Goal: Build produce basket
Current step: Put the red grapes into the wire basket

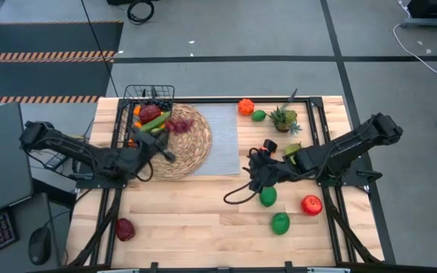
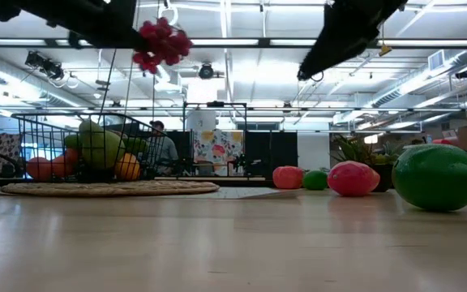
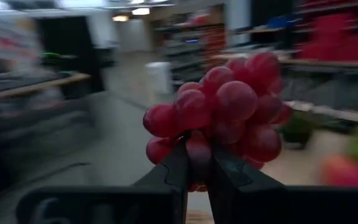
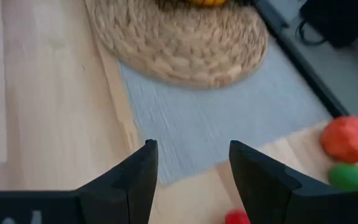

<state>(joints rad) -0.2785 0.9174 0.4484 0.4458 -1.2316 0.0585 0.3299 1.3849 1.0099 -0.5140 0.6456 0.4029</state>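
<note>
The left end effector (image 3: 197, 165) is hiding the grapes' (image 3: 219, 115) stem, and the room behind is blurring. The basket's (image 4: 207, 2) fruit and a red piece (image 4: 236, 217) are getting cut off by the right wrist picture's edges.

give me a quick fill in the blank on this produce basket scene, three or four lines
1. The left pincer is shut on a bunch of red ____.
2. The black wire basket stands on a round woven ____.
3. The right pincer has its fingers ____, with nothing between them.
4. In the high view, the dark red fruit lying alone sits near the table's front-____ corner.

Missing words: grapes; mat; open; left
</note>
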